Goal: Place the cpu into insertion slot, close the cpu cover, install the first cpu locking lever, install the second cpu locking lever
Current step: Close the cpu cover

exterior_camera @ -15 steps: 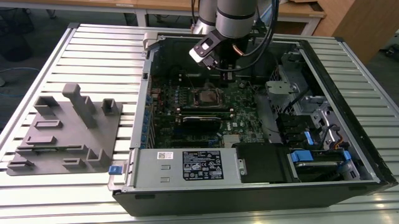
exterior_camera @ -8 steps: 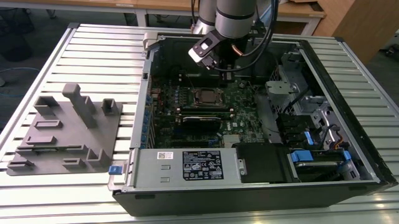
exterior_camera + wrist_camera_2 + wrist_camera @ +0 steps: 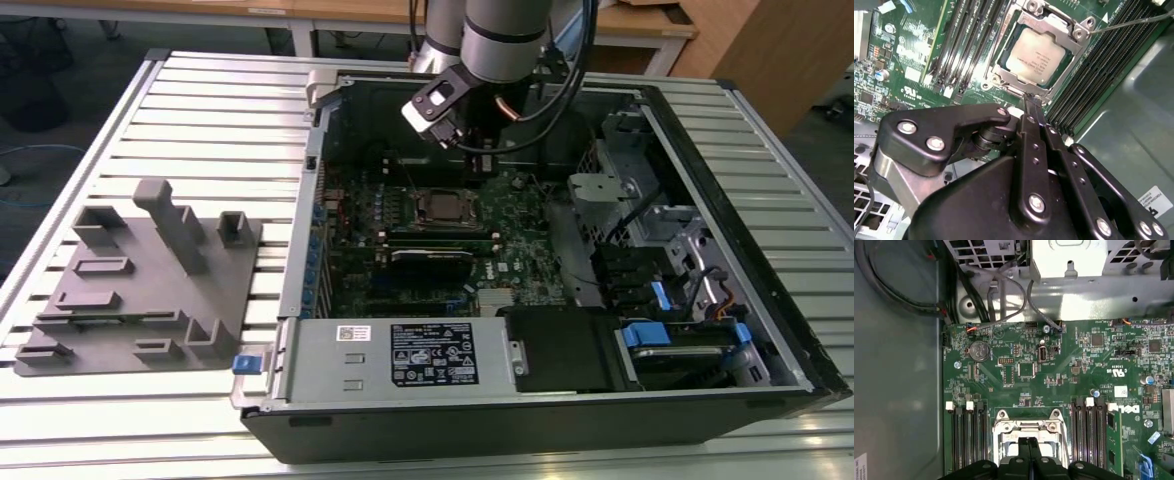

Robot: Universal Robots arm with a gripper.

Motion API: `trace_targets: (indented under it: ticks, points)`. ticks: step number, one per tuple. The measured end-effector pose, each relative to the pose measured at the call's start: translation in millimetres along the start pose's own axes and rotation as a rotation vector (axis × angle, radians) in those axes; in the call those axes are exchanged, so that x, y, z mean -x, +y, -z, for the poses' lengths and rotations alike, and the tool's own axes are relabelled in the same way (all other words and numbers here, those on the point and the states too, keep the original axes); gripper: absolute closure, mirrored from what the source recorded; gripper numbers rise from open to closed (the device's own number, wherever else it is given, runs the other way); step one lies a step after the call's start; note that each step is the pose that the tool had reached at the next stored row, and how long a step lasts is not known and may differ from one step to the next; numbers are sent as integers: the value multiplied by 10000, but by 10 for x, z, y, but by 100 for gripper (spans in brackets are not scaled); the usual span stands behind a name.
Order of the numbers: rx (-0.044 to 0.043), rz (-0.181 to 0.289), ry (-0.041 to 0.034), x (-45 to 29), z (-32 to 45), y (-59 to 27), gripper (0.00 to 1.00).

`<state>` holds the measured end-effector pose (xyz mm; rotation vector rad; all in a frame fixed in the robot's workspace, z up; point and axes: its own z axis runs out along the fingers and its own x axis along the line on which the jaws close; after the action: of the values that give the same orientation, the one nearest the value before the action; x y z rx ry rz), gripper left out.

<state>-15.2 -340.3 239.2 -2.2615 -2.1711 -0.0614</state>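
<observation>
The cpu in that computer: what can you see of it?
The cpu is a small flat square with a dull silver-grey metal top carrying faint print. It lies flat in the insertion slot, its edges framed by the silvery cpu cover. The hand, shut, sits near one side, not touching the chip.

This looks like a robotics lab or test workshop: an open computer tower (image 3: 534,420) lies flat on a ribbed aluminium bench (image 3: 200,110) (the slotted, industrial sort) directly beneath the claw (image 3: 483,152), its green motherboard (image 3: 1079,365) bared. Well away from the claw, toward the exterior view's left, a grey moulded parts fixture (image 3: 134,285) rests on the same bench, and beyond the claw stand wooden desks (image 3: 654,25).
</observation>
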Motion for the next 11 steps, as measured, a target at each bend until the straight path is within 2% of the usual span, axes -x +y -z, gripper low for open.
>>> trace_targets:
  ticks: [2,6,11]
  points:
    - [4,-1,2,2,-3,-38,89]
    - [11,0,0,8,-15,-177,89]
    - [14,2,-3,15,-67,-311,89]
